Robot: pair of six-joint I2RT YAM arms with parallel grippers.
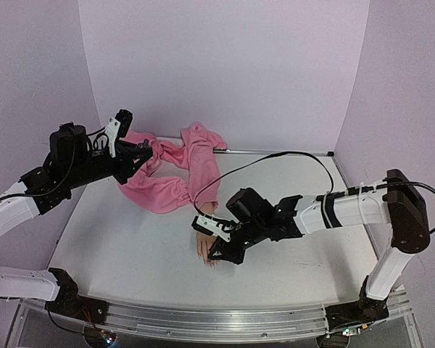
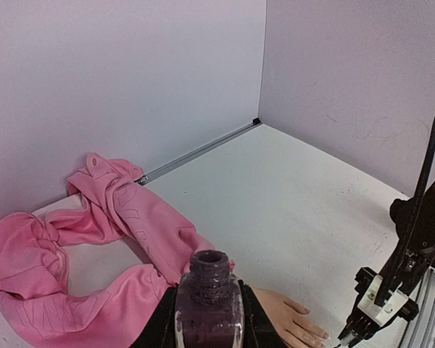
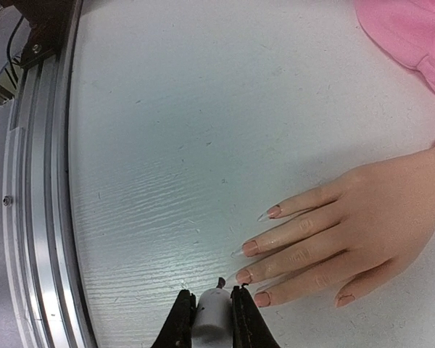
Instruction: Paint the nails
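ok so this looks like very early days on the painting. The left jaws are clamped on the polish bottle (image 2: 209,293), which is open, with no cap on its neck and dark purple stuff inside. The left arm (image 1: 80,163) holds it up over the pink sleeve (image 1: 181,170) at the back left, well apart from the action. The right jaws are squeezed together on the white brush cap (image 3: 214,325), and the little dark brush tip (image 3: 221,281) pokes out just beside the fingertips of the mannequin hand (image 3: 362,225). That hand lies flat, palm down, on the counter (image 1: 130,246), fingers pointing toward the near edge, wrist tucked into the sleeve. Now the nails (image 3: 250,248): in the right wrist view I count five, and they all look the same pinkish-brown to me, none of them anywhere near the purple in the bottle. So my read is that the prep is done (bottle opened, brush out and brought to the fingers) and basically all the actual coating is left. The tip sits closest to the nail on one of the middle fingers, but I can't tell if it's touching or just short of it. Also can't tell how much polish is on the bristles; it's too tiny. The thumbnail is off to the side, so I'd guess it needs its own approach.
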